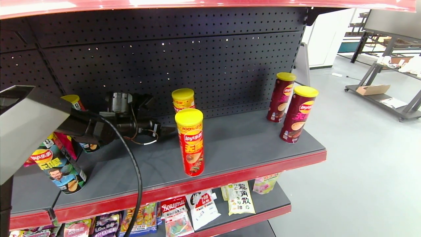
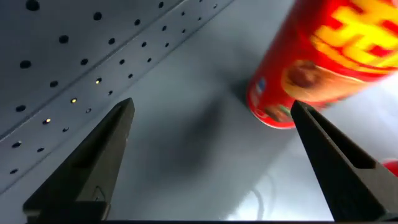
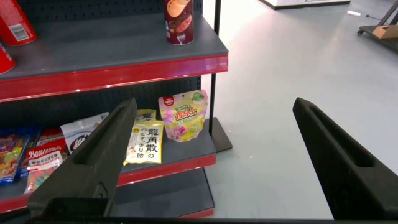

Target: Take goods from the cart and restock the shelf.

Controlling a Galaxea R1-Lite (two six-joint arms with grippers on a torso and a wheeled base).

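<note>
Red can (image 1: 190,141) stands upright near the front of the shelf (image 1: 250,141). Just beside it, a little deeper in, the left gripper (image 1: 166,129) is spread wide and empty. The right gripper (image 3: 214,102) is splayed too, holding nothing. Placing looks done; next, back out without clipping that can and fetch another from the cart.

Shop: pegboard shelf (image 1: 236,144) w/ chip cans (image 1: 191,144), snack packs (image 1: 204,207) below.

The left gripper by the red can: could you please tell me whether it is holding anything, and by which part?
Nothing is held: the left gripper is open over the shelf, and the red can stands outside its fingers.
</note>
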